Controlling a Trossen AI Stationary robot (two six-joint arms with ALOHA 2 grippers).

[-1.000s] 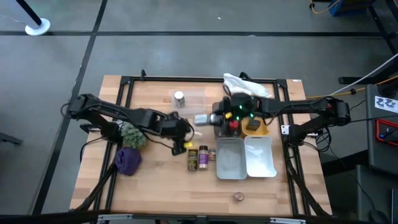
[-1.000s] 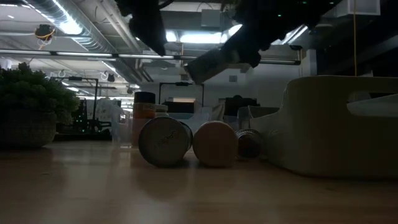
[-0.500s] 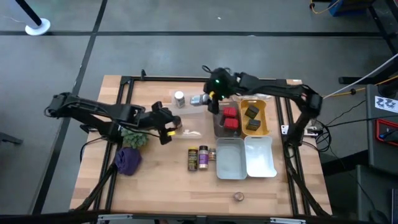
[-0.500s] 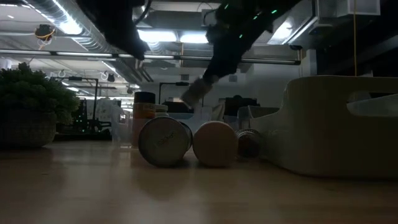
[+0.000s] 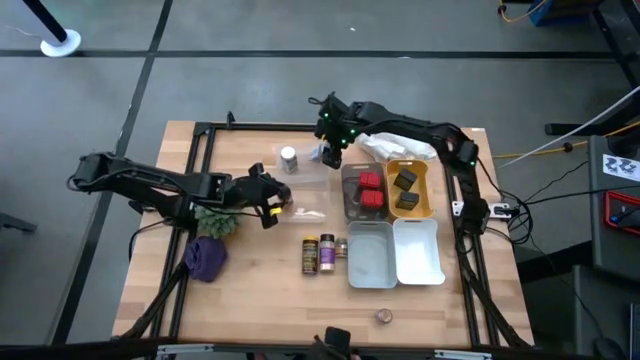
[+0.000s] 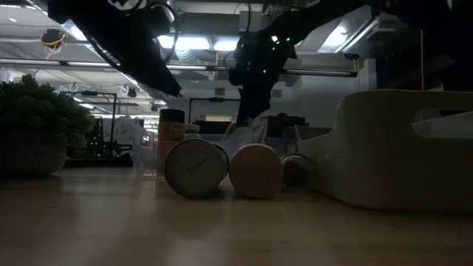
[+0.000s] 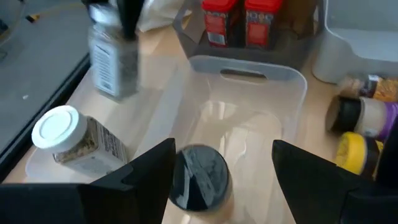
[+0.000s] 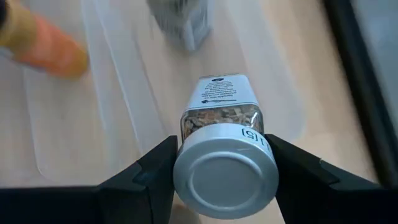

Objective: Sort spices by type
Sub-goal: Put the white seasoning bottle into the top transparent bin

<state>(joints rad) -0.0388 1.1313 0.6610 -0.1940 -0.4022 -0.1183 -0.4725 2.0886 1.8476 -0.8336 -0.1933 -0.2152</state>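
My right gripper (image 5: 330, 154) is shut on a silver-capped jar (image 8: 221, 118) over the far end of a clear tray (image 5: 305, 172). A white-capped jar (image 5: 288, 157) lies on its side in that tray. My left gripper (image 5: 271, 204) hovers at the tray's near-left side, open above a dark-capped jar (image 7: 199, 177). Three labelled jars (image 5: 317, 254) lie on the table near the middle. Red tins (image 5: 370, 190) sit in a grey tray, dark tins (image 5: 404, 187) in a yellow one. A small round tin (image 5: 383, 316) rests by the near edge. My left gripper holds nothing, with the dark-capped jar below its two fingers (image 7: 149, 171). The cap faces the wrist camera and the body points away. The jar stands in a clear tray. My right gripper pinches the silver-capped jar just below its cap (image 8: 186, 134) between both fingers (image 8: 158, 168). It comes from above, slanting down, with the fingers across the jar. The cap faces the wrist and the body hangs downward over the clear tray; whether it touches the tray I cannot tell.
Two white trays (image 5: 395, 252) stand side by side near the table's right. A white bag (image 5: 395, 142) lies at the far edge. A small plant (image 5: 212, 218) and a purple cloth lump (image 5: 205, 258) sit on the left.
My right gripper carried the silver-capped jar from beside the grey tray toward the far edge and left, over the clear tray, tipping it from level to pointing down and lowering it. My left gripper moved left and slightly farther, empty, then held still.
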